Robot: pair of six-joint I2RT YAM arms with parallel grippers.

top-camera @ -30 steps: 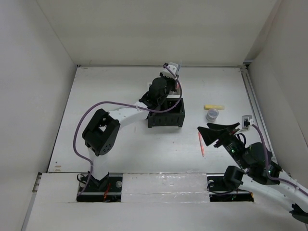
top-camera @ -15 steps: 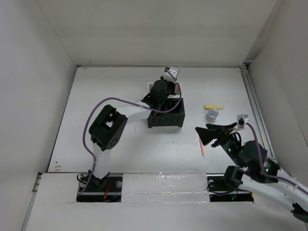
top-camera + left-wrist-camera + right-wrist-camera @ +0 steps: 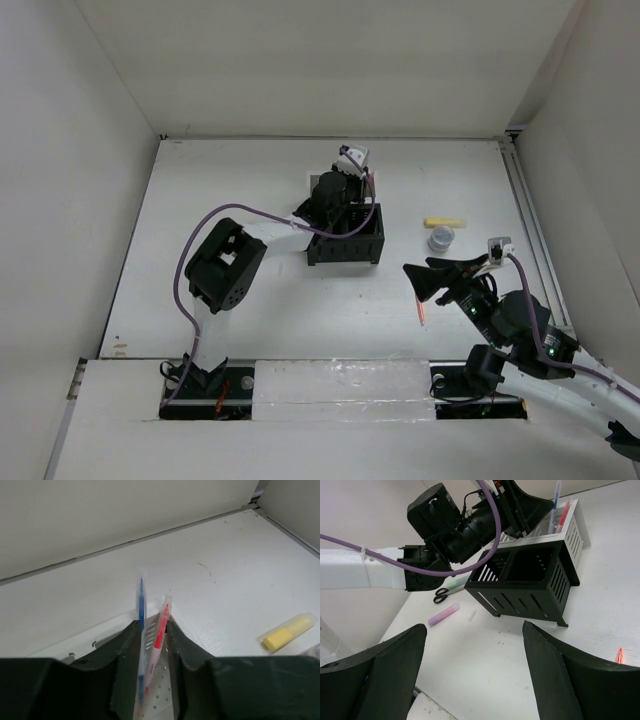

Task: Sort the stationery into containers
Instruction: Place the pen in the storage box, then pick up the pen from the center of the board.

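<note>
- The left arm (image 3: 225, 265) rises from its base at the table's near edge. It folds at the elbow and reaches toward 1 o'clock in the top view, ending over the cluster of bins at the far middle of the table (image 3: 230, 190).
- The left gripper (image 3: 152, 624) is held nearly level over the white mesh bin (image 3: 159, 706). Its fingers (image 3: 125, 650) are only a narrow gap apart.
- A blue pen (image 3: 141, 630) and a red pen (image 3: 160, 627) stand upright in that gap, in the mesh bin. Whether the pads press on them cannot be told.
- The black slotted bin (image 3: 345, 243) sits just at 6 o'clock of the mesh bin, touching it.
- The right arm (image 3: 520, 325) comes in from 5 o'clock and is held high, pointing toward 9 o'clock.
- The right gripper (image 3: 474, 630) is spread wide with nothing between its fingers.
- A red-orange pen (image 3: 421, 308) lies on the table well below the fingertips.
- A yellow marker (image 3: 445, 221) lies at 3 o'clock of the black bin, and a round grey piece (image 3: 441, 238) lies just at 6 o'clock of it.
- In the right wrist view, a pink marker (image 3: 443, 615) and black-handled scissors (image 3: 440, 595) lie at 8 o'clock of the black bin, under the left arm and its purple cable (image 3: 490, 525).
</note>
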